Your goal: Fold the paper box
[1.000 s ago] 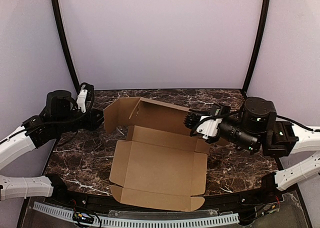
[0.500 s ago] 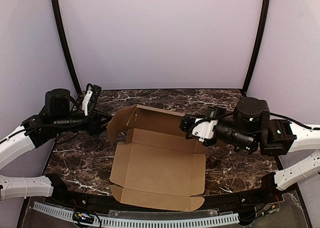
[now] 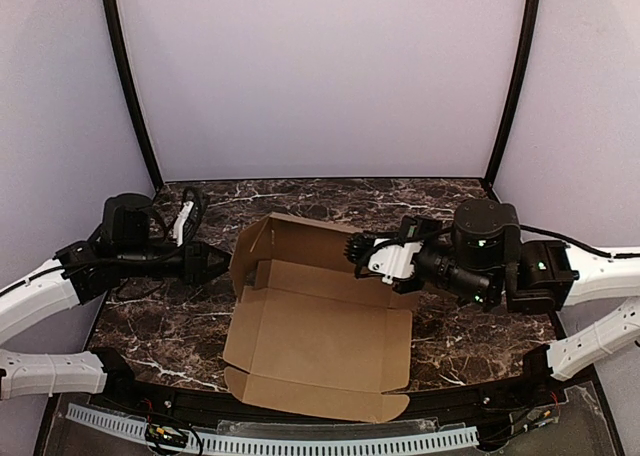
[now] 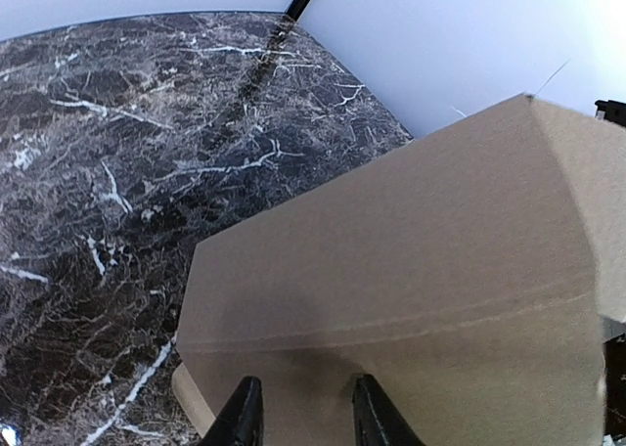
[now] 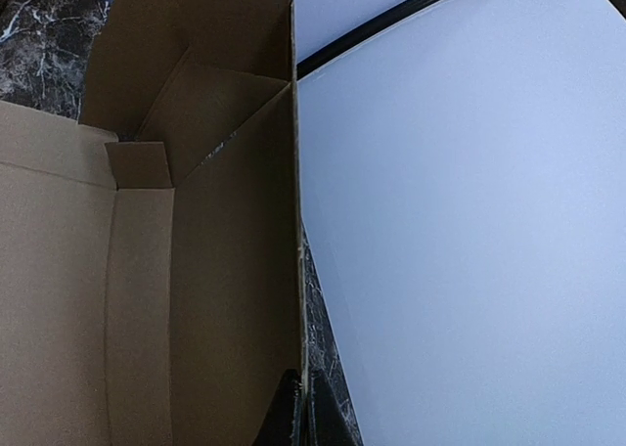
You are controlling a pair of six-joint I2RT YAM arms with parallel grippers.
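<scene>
You have one paper box [image 3: 320, 326] in front of you, brown and unprinted. It sits near the middle of the dark marble table [image 3: 150, 316], and it is only partly folded. Its wide base panel lies flat, and one long flap [image 3: 310, 398] lies flat along the near edge. One long back wall [image 3: 315, 238] stands up at the far side. At the left end of that wall, one side flap [image 3: 247, 259] also stands up and angles in towards the base.

Both arms are at the box, one on each side.

Your left gripper [image 3: 218, 263] points at the outer face of the standing side flap. The left wrist camera shows its two black fingertips [image 4: 243, 419] set apart, with nothing between them. They are right up against the brown panel [image 4: 411, 270], which fills most of that view. You cannot tell from here whether the tips are pressing on it.

Your right gripper [image 3: 358, 248] reaches in from the right, over the back wall near its top edge. In the right wrist view its fingers [image 5: 287, 412] are drawn together into one dark tip. That tip lies right on the top edge of the back wall [image 5: 235, 270], with a finger on each side. The cardboard is pinched between the fingers. The same view looks along the inside of the wall to the folded corner at the far end. One small square tab [image 5: 140, 164] stands there, beside the turned-in side flap.

Two black poles [image 3: 128, 86] rise at the back corners of the table, in front of pale walls.
</scene>
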